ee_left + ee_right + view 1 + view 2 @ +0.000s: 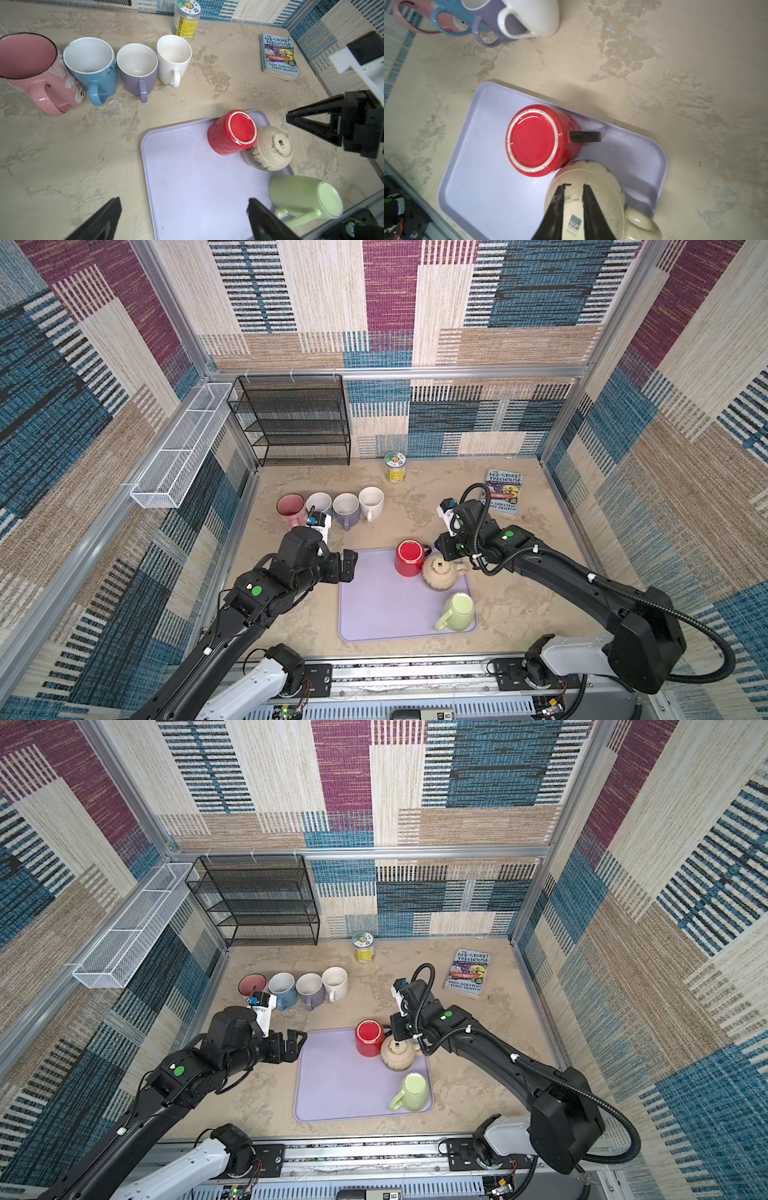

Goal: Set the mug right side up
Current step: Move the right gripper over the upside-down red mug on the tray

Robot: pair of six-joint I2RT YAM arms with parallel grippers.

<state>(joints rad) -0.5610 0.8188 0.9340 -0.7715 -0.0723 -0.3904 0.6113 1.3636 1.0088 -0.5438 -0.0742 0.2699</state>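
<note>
Three mugs stand upside down on the lilac tray [374, 605] [332, 1081] [187, 187] [477, 187]: a red mug [409, 558] [370, 1038] [232, 133] [537, 139] with a black handle, a beige mug [440, 572] [399, 1052] [270, 148] [604, 187] touching it, and a green mug [457, 610] [413, 1090] [301, 195]. My right gripper [441, 556] [399, 1038] [287, 117] [575, 185] hangs shut just over the beige mug's base, holding nothing. My left gripper [348, 566] [297, 1046] [184, 200] is open and empty at the tray's left edge.
Pink [291, 508], blue [319, 504], purple [345, 509] and white [371, 502] mugs stand upright in a row behind the tray. A yellow jar [394, 466] and a book [503, 489] lie farther back. A black mesh rack [291, 418] and white wire basket [183, 448] are at the back left.
</note>
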